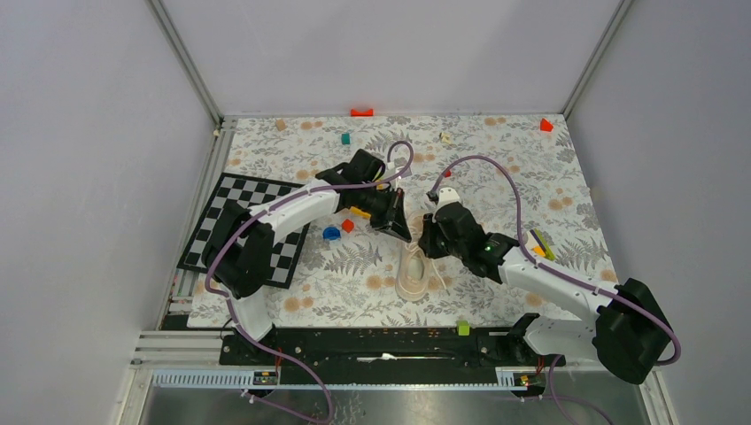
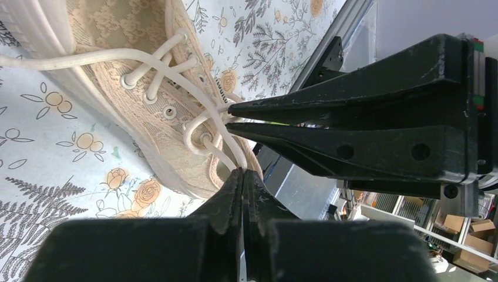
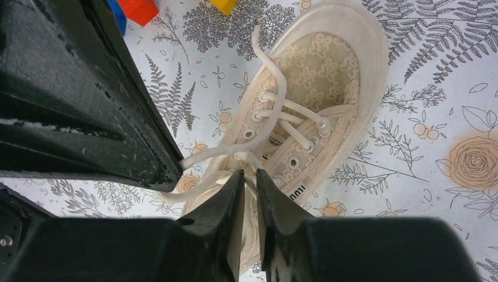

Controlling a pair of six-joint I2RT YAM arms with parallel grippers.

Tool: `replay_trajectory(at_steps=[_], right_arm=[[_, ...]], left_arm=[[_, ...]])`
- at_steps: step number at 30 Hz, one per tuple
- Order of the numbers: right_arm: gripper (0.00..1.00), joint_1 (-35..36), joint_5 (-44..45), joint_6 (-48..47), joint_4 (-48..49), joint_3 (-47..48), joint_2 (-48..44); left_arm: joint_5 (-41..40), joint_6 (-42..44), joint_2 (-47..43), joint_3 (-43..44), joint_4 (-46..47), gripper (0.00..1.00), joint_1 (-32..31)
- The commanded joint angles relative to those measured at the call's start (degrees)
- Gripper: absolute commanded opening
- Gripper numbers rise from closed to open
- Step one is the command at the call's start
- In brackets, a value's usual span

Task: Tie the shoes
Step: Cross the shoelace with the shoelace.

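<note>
Left gripper [image 2: 242, 172] pinching lace [image 2: 106, 54], right gripper [image 3: 250, 175] (slightly parted) close beside

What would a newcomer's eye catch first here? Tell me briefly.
A cream sneaker lies mid-table on the floral cloth, its pale laces undone. The left end effector, shut on a lace, meets the right end effector just above it. A checkerboard sits at the left, small coloured blocks scattered around.

We note shoe [image 3: 320, 70] upper: matt, lace-patterned cloth; sole [image 3: 376, 47] smooth, rubbery-looking; laces [image 3: 281, 88] woven cord. Matt black plastic: left claw [image 2: 242, 171], right claw [image 3: 251, 172]. Tabletop [image 3: 452, 88] we read as matt floral print.
</note>
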Motion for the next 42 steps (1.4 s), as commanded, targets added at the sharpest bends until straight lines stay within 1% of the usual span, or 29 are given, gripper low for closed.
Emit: replay_trajectory(at_steps=[1, 3, 10, 12, 15, 21, 24, 27, 31, 33, 37, 39, 42], right_arm=[[0.23, 0.3, 0.7, 0.3, 0.3, -0.5, -0.9], [0.27, 0.3, 1.2, 0.2, 0.4, -1.0, -1.2], [0.32, 0.2, 2.9, 0.1, -0.2, -0.9, -0.9], [0.36, 0.2, 2.5, 0.1, -0.2, -0.6, -0.5], [0.39, 0.1, 2.8, 0.0, -0.5, -0.3, -0.6], [0.4, 0.2, 2.2, 1.0, -0.5, -1.3, -4.7], [0.47, -0.5, 1.0, 2.2, 0.5, -2.6, -6.4], [0.55, -2.0, -3.0, 3.0, 1.8, -3.8, -7.0], [0.58, -5.4, -10.1, 3.7, 3.2, -4.8, -8.2], [0.62, -8.1, -14.9, 3.7, 4.5, -5.7, -8.9], [0.64, -14.4, -26.0, 2.2, 4.8, -6.3, -8.5], [0.64, -16.2, -29.2, 1.2, 4.7, -6.0, -7.6], [0.63, -17.6, -31.6, -0.4, 4.8, -5.1, -5.6]], left_arm=[[-0.1, 0.4, -1.3, 2.1, 1.0, 0.0, 0.6], [-0.1, 0.5, -1.4, 2.1, 1.0, 0.0, 0.6], [0.1, 0.5, -1.5, 1.9, 0.9, 0.0, 0.6], [0.1, 0.5, -1.6, 2.0, 0.9, 0.0, 0.6], [0.1, 0.5, -1.8, 1.8, 0.9, 0.0, 0.6], [0.1, 0.4, -1.9, 1.9, 0.9, 0.0, 0.6], [0.2, 0.4, -1.8, 2.0, 0.9, 0.0, 0.6], [0.3, 0.4, -1.8, 2.2, 1.0, 0.0, 0.6], [0.4, 0.5, -2.0, 2.1, 0.8, 0.0, 0.6], [0.6, 0.8, -2.1, 2.1, 0.6, 0.0, 0.6], [1.6, 2.9, -1.6, 2.9, -0.8, 0.0, 0.7], [2.0, 4.3, -0.7, 3.8, -1.7, 0.0, 0.9], [2.3, 7.2, 0.8, 5.9, -3.8, 0.0, 1.3]])
